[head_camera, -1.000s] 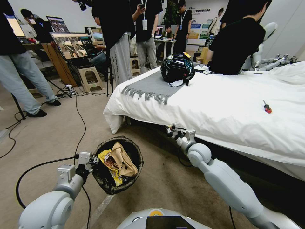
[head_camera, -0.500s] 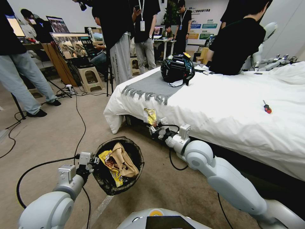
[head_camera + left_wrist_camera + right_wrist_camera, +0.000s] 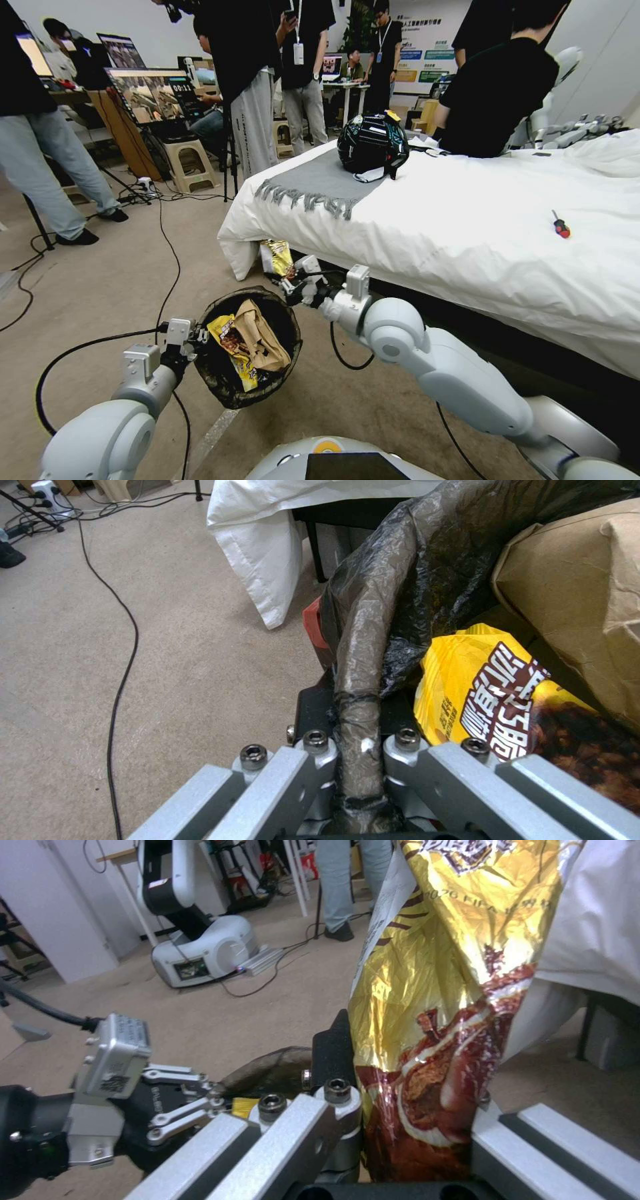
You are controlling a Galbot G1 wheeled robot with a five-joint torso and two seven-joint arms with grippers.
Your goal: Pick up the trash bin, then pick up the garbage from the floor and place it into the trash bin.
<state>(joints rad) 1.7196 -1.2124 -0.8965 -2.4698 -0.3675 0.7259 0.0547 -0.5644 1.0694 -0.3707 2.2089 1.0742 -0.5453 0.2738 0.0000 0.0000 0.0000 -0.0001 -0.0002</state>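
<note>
My left gripper [image 3: 199, 337] holds the trash bin [image 3: 227, 390] off the carpet, shut on its bag-covered rim [image 3: 360, 645]. Inside the bin lie a yellow snack wrapper [image 3: 230, 347] and a crumpled brown paper bag [image 3: 261, 337]; both also show in the left wrist view as the wrapper [image 3: 480, 695] and the paper [image 3: 573, 605]. My right gripper [image 3: 288, 283] hovers at the bin's far rim, shut on a gold-and-red snack wrapper [image 3: 277, 255] that stands up from its fingers. In the right wrist view this garbage [image 3: 453, 990] rises close between the jaws.
A bed with a white sheet [image 3: 467, 227] runs along the right, carrying a black helmet [image 3: 372, 143] and a red screwdriver [image 3: 560, 227]. Black cables [image 3: 167, 253] trail over the carpet on the left. A stool [image 3: 190, 163], screens and standing people fill the back.
My right arm has swung left from the bed's edge to the bin's rim, bringing the gold wrapper up with it. The left arm and the bin have stayed put.
</note>
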